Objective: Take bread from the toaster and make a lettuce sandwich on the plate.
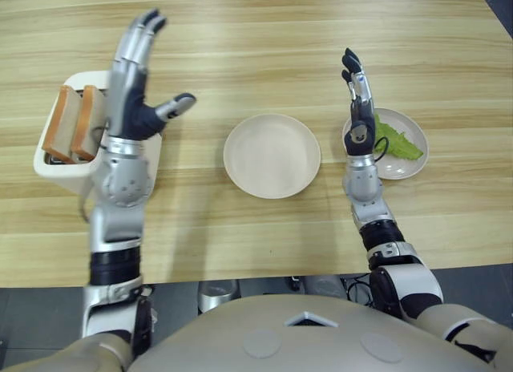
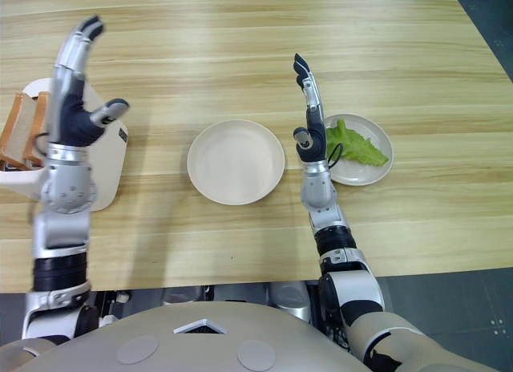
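A white toaster [image 1: 56,165] stands at the table's left with two slices of toasted bread [image 1: 72,122] upright in its slots. My left hand [image 1: 136,75] is raised just right of the toaster, fingers straight and spread, holding nothing. An empty cream plate [image 1: 272,155] lies in the middle. To its right a smaller plate [image 1: 410,163] carries a green lettuce leaf [image 1: 397,141]. My right hand [image 1: 357,95] stands upright at that plate's left rim, fingers extended, holding nothing.
The wooden table [image 1: 264,35] stretches far beyond the plates. Its front edge runs along the bottom near my arms. A dark floor corner shows at the top right.
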Motion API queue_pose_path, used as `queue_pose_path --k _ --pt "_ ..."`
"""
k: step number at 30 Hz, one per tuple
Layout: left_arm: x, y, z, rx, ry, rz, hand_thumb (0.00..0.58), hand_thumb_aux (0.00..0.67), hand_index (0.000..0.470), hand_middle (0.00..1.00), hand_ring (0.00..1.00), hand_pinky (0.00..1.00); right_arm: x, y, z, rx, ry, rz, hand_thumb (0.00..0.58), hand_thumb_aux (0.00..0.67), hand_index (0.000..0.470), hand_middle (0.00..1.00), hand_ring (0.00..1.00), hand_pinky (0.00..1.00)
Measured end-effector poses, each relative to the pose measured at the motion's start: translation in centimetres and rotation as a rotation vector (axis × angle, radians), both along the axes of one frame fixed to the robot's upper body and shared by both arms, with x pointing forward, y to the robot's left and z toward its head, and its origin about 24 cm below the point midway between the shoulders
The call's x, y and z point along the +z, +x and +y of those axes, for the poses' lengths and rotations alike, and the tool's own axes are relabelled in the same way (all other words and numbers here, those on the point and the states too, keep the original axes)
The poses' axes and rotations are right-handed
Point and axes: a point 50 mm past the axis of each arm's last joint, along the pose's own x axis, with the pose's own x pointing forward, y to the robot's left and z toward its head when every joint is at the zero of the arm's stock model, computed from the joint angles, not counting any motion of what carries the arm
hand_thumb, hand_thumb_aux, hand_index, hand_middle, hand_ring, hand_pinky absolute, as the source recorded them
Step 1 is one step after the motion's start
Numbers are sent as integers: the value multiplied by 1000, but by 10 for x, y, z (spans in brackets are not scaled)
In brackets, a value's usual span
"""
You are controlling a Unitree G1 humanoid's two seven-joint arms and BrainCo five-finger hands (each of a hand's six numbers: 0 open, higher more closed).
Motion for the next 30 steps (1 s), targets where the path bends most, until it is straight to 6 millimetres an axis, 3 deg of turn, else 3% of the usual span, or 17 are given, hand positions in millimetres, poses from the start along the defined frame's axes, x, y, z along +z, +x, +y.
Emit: queue_pose_path --k 4,12,19,30 --pt "-2 -15 47 274 86 98 0 0 0 0 0 0 0 -1 -2 -9 3 0 0 0 0 0 0 0" --pt "-25 -35 95 564 126 244 0 0 0 0 0 0 -1 -1 -8 -35 1 10 0 0 0 0 0 0" --pt "-27 -43 116 711 138 278 0 0 0 0 0 0 0 -2 -10 -50 4 8 0 0 0 0 0 0" --pt "-28 -43 126 791 150 291 0 0 0 0 0 0 -1 -3 -10 -52 0 9 0 0 0 0 0 0"
